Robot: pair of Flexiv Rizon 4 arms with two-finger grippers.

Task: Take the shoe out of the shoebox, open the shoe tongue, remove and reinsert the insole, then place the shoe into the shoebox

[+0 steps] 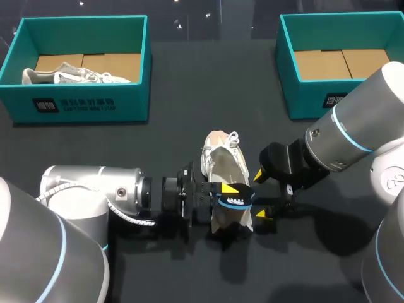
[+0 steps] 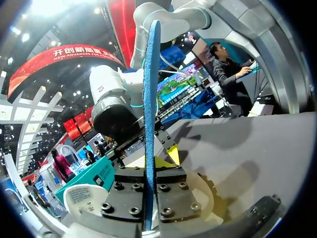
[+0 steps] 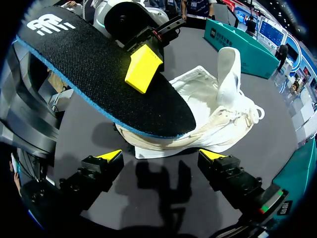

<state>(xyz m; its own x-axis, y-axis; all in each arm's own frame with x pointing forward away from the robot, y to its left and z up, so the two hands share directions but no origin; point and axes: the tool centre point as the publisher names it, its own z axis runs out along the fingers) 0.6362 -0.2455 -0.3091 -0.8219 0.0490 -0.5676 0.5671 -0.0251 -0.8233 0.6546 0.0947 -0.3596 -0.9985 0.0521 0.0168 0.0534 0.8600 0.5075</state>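
Progress stands past the halfway mark, as I judge it. At the far left the left shoebox [image 1: 82,104] holds a second shoe [image 1: 69,76] lying against its front wall, which I take to be no part of this step. My left arm [image 1: 95,196] comes in low across the bench [image 1: 177,95], and my left jaws are closed flat on the insole [image 3: 99,69], pinching it from both faces, so it stands edge-on to my left wrist view. The insole is clear of the shoe [image 1: 224,161] and hangs over its heel end; whether its front tip touches the opening I cannot tell. The shoe rests on the bench near the middle, out of any box, with its tongue [image 3: 229,74] pulled upright and the laces slack. Just to its right my right jaws are spread wide with nothing in them, the shoe's side ahead of them and not touched. At the far right the right shoebox [image 1: 306,101] shows only its cardboard floor. So taking the shoe out, opening the tongue and pulling the insole look done; sliding the insole back in and setting the shoe into a shoebox remain.
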